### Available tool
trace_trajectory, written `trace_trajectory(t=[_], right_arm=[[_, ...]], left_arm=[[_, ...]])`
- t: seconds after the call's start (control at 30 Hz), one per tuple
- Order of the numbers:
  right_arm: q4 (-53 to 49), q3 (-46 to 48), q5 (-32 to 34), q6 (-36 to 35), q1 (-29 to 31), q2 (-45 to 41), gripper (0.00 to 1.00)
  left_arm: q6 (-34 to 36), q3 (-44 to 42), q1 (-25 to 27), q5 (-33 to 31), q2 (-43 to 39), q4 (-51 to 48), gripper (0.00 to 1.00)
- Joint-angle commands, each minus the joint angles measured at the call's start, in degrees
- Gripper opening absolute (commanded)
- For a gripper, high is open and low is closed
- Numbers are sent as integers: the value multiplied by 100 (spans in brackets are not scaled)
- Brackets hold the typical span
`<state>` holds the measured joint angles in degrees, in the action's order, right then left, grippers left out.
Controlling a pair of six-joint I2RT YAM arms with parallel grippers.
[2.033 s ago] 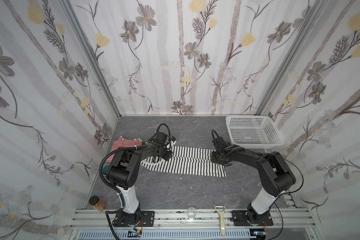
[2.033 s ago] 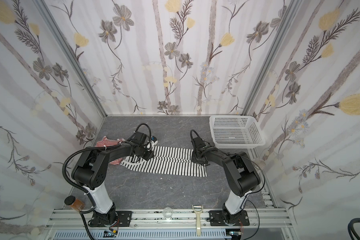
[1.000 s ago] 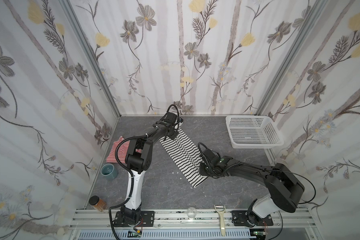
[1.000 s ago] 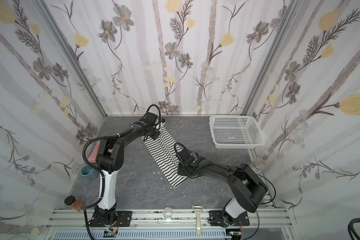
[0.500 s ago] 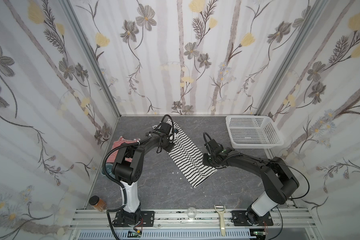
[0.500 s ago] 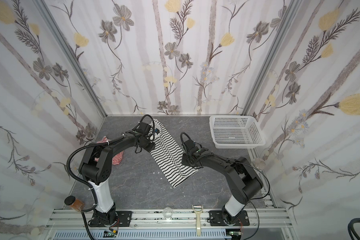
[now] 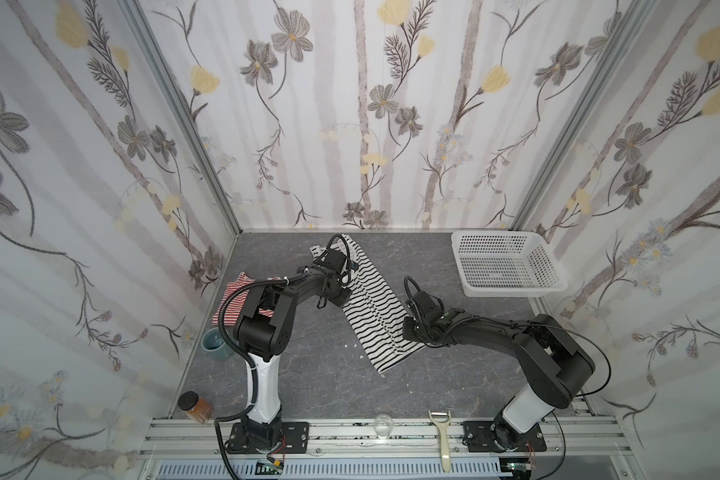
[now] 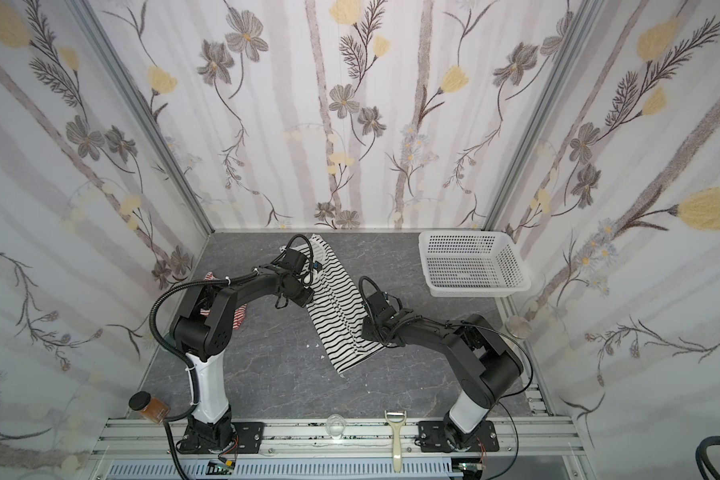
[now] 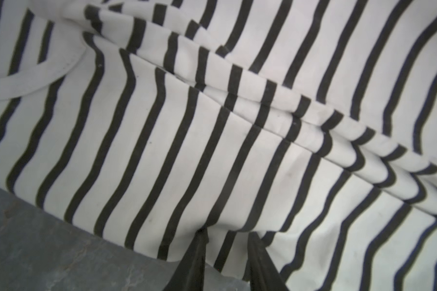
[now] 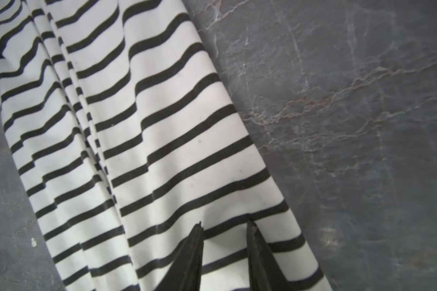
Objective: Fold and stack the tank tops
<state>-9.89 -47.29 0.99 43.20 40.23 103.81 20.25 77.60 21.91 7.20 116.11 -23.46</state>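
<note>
The black-striped tank top (image 7: 371, 307) (image 8: 337, 316) lies stretched out as a long diagonal band on the grey tabletop (image 7: 316, 382), to the left of the white basket (image 7: 516, 289) (image 8: 479, 293) in both top views. Its far end, with the pale shoulder straps, lies about level with the basket's back rim; its near end reaches well past the basket's front rim. Lengthwise creases run down the middle of the cloth (image 9: 263, 113) (image 10: 91, 141). The left gripper (image 9: 226, 234) presses down, fingers apart, on the cloth at the edge turned away from the basket, near the strap end; in the left wrist view the striped fabric bulges between the two dark fingers (image 9: 194, 254), with bare tabletop just beside that edge. The right gripper (image 10: 225, 226) is on the cloth by the edge turned toward the basket, near the hem end, with cloth lying flat between its parted fingers (image 10: 189, 252). The red-striped tank top (image 7: 233, 299) (image 8: 238, 320) lies crumpled farther from the basket, beyond the black-striped one and partly hidden behind the left arm. Farther still from the basket, by the left wall, stand a teal cup (image 7: 215, 345) and a jar (image 7: 195, 407) of brown contents. A peeler (image 7: 443, 436) lies on the front rail, nearer the viewer than the basket.
</note>
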Motion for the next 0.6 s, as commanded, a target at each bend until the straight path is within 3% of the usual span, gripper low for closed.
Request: trace_trajectory(t=[0.0,0.33,0.57], right_arm=[[-323,220,-169,479,217,-33,32],[-241,509,-170,1410,1235,-161,32],[-440,483,182,1481,1342,-654,34]], left_arm=[[76,291,-2,-174,297,-26,31],[207,1210,199,-363,928,-62,32],[203,851,235,-353,473,-69,32]])
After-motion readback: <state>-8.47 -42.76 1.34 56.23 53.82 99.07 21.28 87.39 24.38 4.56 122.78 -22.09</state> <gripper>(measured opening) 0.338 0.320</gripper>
